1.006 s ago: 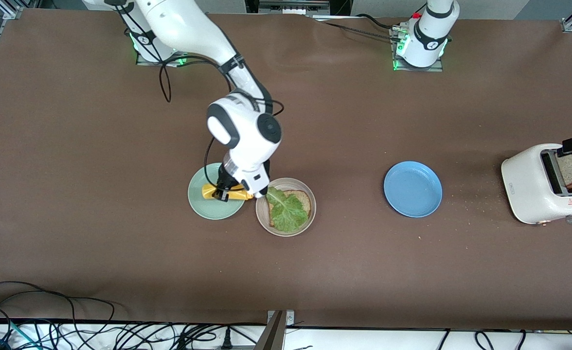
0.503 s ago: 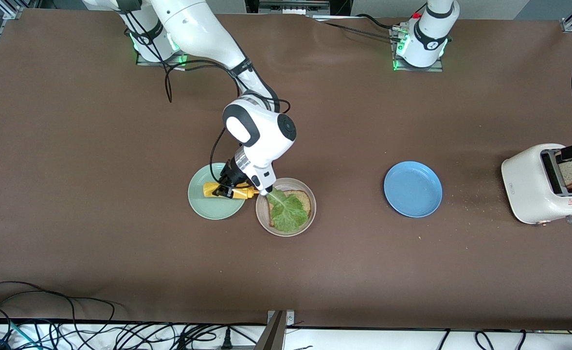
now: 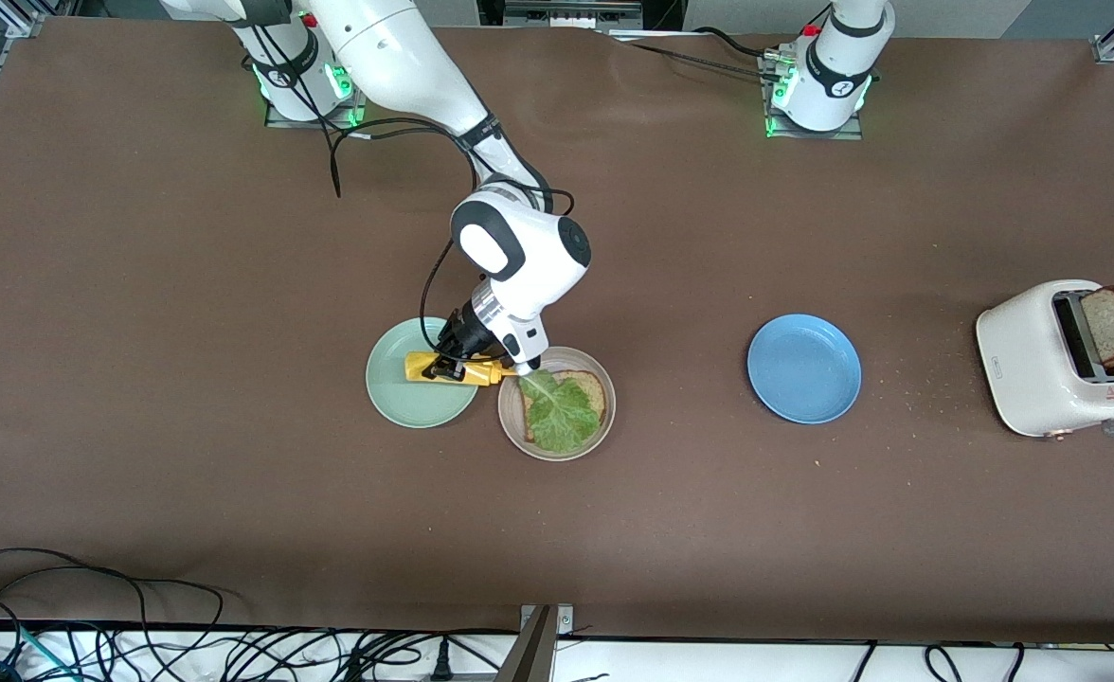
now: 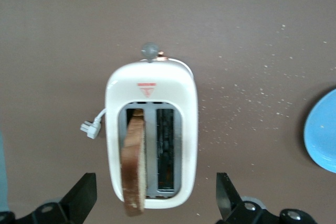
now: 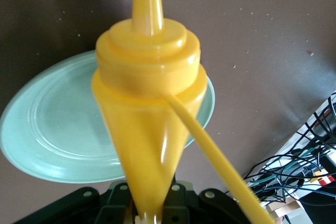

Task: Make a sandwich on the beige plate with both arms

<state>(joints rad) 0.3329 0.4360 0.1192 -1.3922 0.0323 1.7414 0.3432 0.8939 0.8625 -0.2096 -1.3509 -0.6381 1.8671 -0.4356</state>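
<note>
On the beige plate [image 3: 514, 436] lie a bread slice [image 3: 588, 388] and a lettuce leaf [image 3: 557, 415], with a mint green plate [image 3: 396, 403] just beside it and a blue plate [image 3: 803, 369] toward the left arm's end. The right gripper [image 3: 448, 365], over the green plate, pinches a yellow squeeze bottle [image 3: 443, 367] whose nozzle points at the lettuce. Over the white toaster [image 4: 118, 108], where a second bread slice [image 4: 134, 166] stands in one slot, the left gripper [image 4: 155, 203] hangs with jaws spread wide, clear of the bread.
</note>
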